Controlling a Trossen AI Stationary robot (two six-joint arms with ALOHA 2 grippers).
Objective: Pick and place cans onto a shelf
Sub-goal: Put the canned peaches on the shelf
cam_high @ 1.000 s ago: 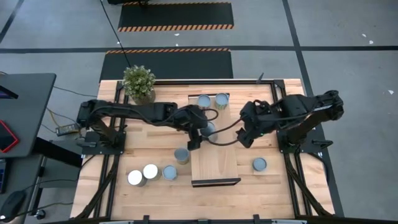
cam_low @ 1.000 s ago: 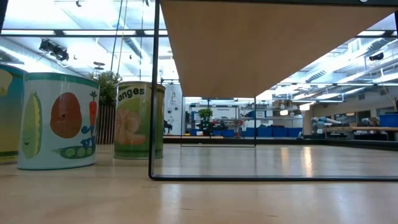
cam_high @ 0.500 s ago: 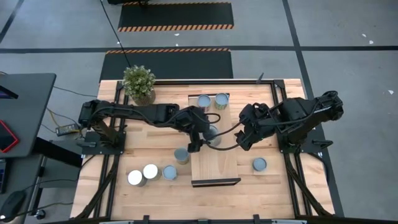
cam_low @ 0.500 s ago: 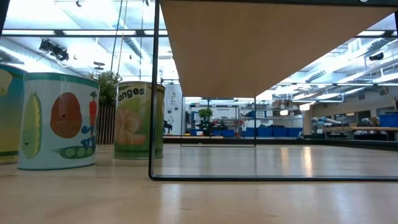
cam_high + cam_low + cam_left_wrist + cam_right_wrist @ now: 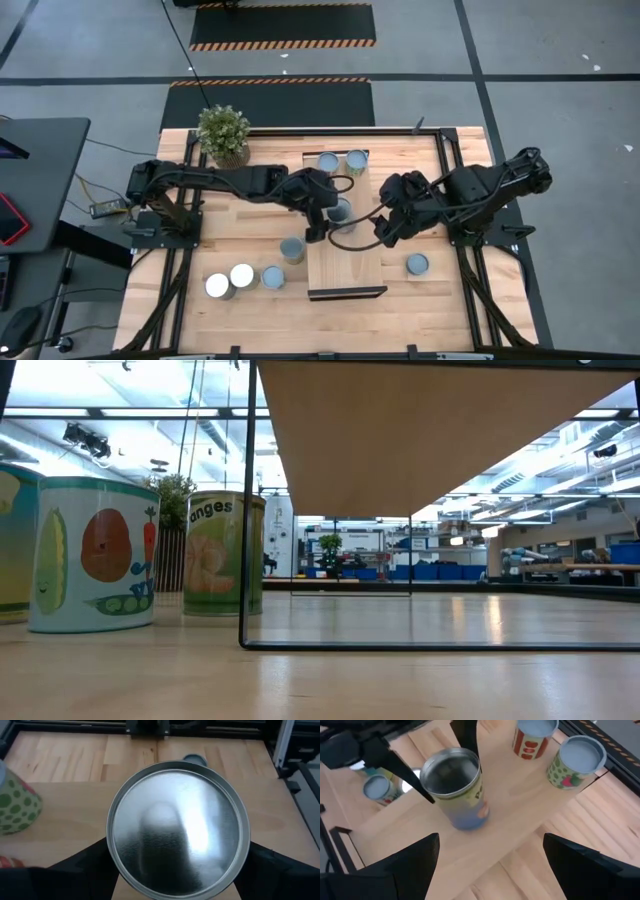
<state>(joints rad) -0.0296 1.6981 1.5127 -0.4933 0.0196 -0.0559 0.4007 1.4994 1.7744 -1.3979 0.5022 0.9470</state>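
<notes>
Main risk: the left gripper (image 5: 322, 222) is gripping a can (image 5: 340, 210) over the shelf (image 5: 345, 262), and if the fingers open before the base is sitting flat, the can is going to tip or roll off the board; a sideways pull-away could also drag it into the 2 cans (image 5: 341, 161) at the shelf's far end. The other risk is the right gripper (image 5: 385, 228) crowding in close from the other side and clipping that can or the left fingers. Pose: left arm is reaching across from the table's left, gripper pointing down over the shelf's middle, clenched on the can. Right arm is angling in from the right, fingers spread wide, holding nothing, hanging beside the shelf and aiming at the held can (image 5: 457, 793). 1 can (image 5: 292, 250) is sitting left of the shelf, 3 (image 5: 243, 279) near the front left, 1 (image 5: 417, 265) at front right.
</notes>
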